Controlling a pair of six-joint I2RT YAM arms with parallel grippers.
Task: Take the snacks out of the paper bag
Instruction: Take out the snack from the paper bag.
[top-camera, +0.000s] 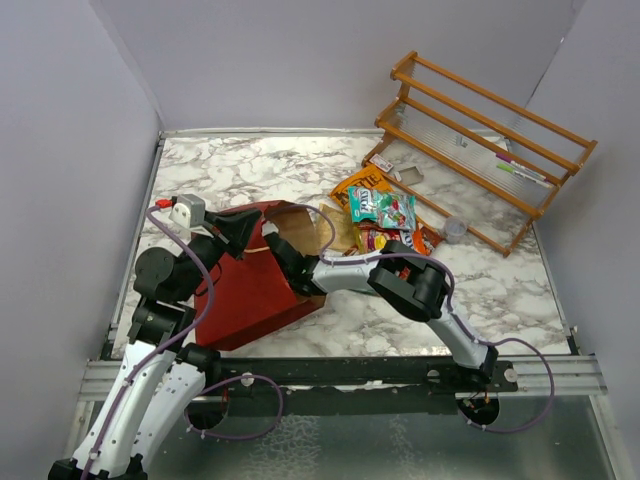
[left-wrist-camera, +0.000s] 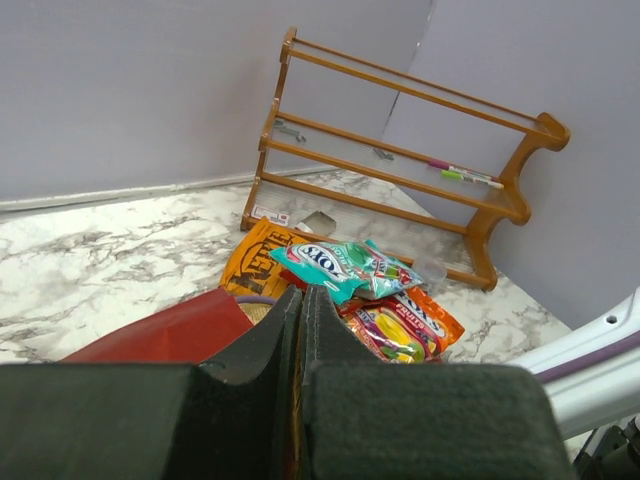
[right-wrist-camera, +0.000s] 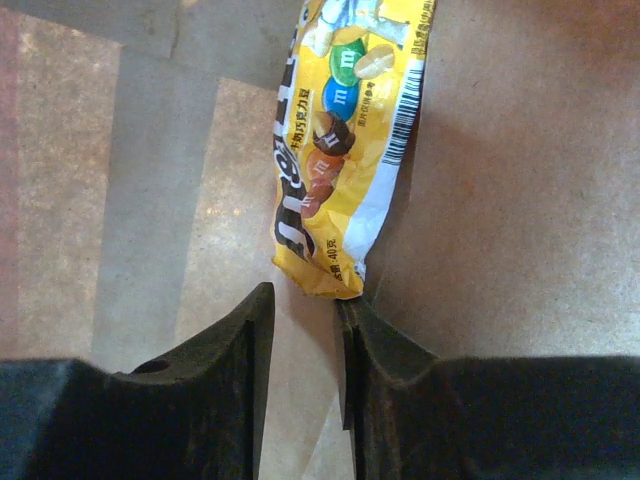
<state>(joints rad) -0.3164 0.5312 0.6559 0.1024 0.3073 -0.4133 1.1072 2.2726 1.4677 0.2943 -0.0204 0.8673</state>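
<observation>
your right gripper (right-wrist-camera: 305, 305) is deep inside the bag (top-camera: 250, 295), which lies on its side on the table (top-camera: 500, 290). the fingers stand part open with a narrow gap between them. the near end of the yellow pack (right-wrist-camera: 340, 150) sits right at their tips, flat on the kraft floor, and nothing is gripped yet. your left gripper (left-wrist-camera: 302, 295) is closed and looks pinched on the bag's upper rim, holding the mouth up (the overhead view puts it right at that edge).

the step in hand, as i read it, is grabbing that yellow pack. its end lies toward the right finger rather than centred in the gap. so nudge the wrist a touch that way and go forward until the crimped end is well between the pads before you close. a bite on the very corner of crinkly film will likely slip. stay low, but watch that the fingers don't catch the paper floor and drag the bag along. don't let go on the left, or the mouth would probably sag onto your right arm.

once it's held, draw straight back out and set it by the teal pack (top-camera: 382, 207) and orange bag (top-camera: 352, 186) lying just outside the mouth.
</observation>
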